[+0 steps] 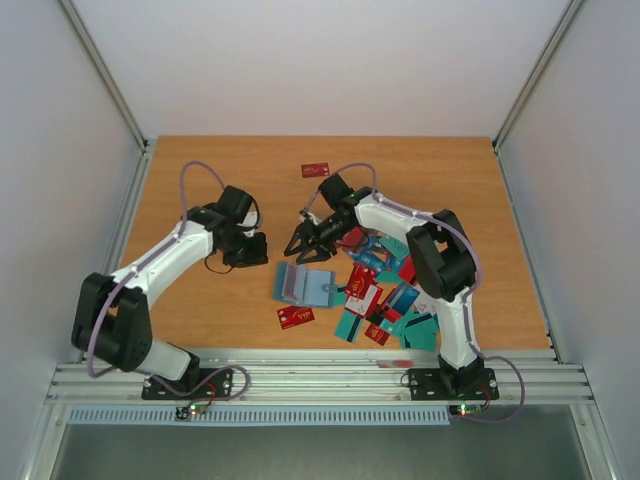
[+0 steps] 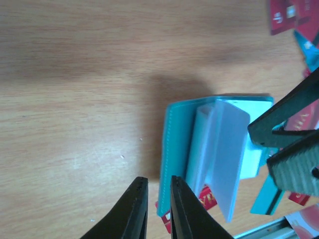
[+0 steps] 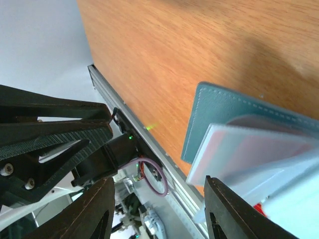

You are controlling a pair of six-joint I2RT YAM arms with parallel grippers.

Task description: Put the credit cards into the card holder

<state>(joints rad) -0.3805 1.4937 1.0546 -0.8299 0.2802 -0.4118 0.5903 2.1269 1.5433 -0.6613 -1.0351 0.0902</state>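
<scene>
Black two-finger left end effector [image 2: 158, 181], closest in its wrist view: tips nearly together with a slit between them, nothing in it. It hovers well above the desk, just short of the back left corner of the small teal folding card holder [image 2: 178, 134]. Holder lies open on the wooden desk [image 2: 75, 99], greyish-blue pockets standing up. Black right end effector [image 3: 158, 199]: fingers apart, over the holder's back edge, touch uncertain. Red, teal and white plastic credit cards [image 1: 385, 290] are heaped just right of the holder. Judgement: pin the cover flat with one arm, spread one pocket mouth, then feed a single card squarely, edge first.
</scene>
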